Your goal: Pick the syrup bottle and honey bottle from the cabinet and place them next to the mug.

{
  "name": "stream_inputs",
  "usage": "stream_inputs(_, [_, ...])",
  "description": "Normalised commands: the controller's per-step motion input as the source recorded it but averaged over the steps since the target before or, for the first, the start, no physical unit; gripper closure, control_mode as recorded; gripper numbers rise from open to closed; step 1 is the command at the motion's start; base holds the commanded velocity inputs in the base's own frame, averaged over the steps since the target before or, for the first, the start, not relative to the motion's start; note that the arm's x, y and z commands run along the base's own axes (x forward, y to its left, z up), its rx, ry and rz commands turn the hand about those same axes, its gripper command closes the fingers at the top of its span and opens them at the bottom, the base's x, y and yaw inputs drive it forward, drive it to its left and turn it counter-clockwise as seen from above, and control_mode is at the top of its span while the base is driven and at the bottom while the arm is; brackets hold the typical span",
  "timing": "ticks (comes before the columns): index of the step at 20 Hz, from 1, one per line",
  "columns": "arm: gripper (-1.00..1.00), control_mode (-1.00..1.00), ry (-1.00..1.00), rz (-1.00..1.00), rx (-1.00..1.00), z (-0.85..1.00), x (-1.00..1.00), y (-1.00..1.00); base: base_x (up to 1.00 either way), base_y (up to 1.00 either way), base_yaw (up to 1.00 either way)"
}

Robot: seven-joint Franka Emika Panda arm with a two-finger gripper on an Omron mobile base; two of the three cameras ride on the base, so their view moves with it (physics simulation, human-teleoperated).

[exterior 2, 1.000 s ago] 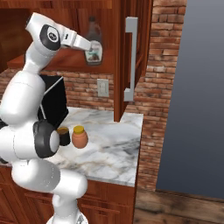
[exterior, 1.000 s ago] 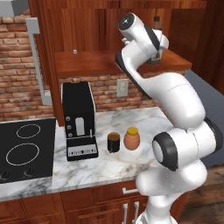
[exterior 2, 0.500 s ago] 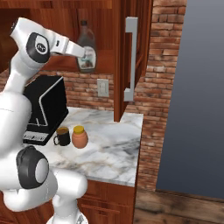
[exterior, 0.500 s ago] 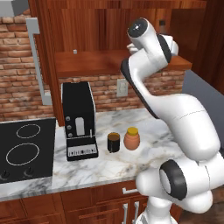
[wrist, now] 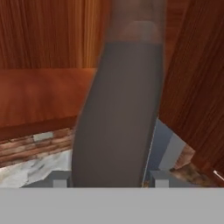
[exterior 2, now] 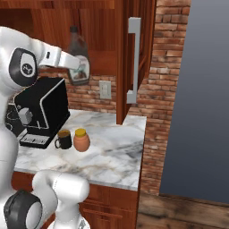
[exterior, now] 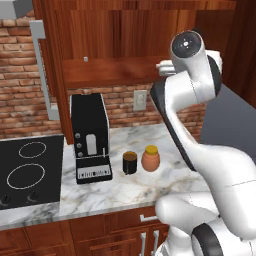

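The syrup bottle [exterior 2: 78,54], in the upper left of the right base view, is dark brown with a black cap and a pale label; in the hand view [wrist: 118,109] it fills the centre as a dull grey-brown shape. The honey bottle [exterior: 150,158] is orange-tan with a yellow cap. The mug [exterior: 130,163] is brown-black with a brownish rim. The cabinet [exterior: 120,45] is reddish-brown wood with vertical grain, and its handle [exterior 2: 133,60] is grey. The counter [exterior 2: 116,147] is white marble with grey and tan veins. The wall [exterior: 20,95] is red-brown brick with pale mortar. The coffee machine [exterior: 90,137] is black. The stove [exterior: 27,172] is black with white rings. The arm [exterior: 200,130] is white with dark joints.
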Motion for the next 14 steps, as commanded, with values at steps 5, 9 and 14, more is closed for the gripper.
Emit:
stream_inputs(5, [1.0,-1.0,0.0,0.24,0.01,-0.09,-0.8,0.0,0.0,0.0,0.0])
stream_inputs(9, [1.0,-1.0,0.0,0.33,0.0,-0.19,-0.52,0.0,0.0,0.0,0.0])
stream_inputs(14, [1.0,-1.0,0.0,0.35,0.0,-0.19,-0.44,0.0,0.0,0.0,0.0])
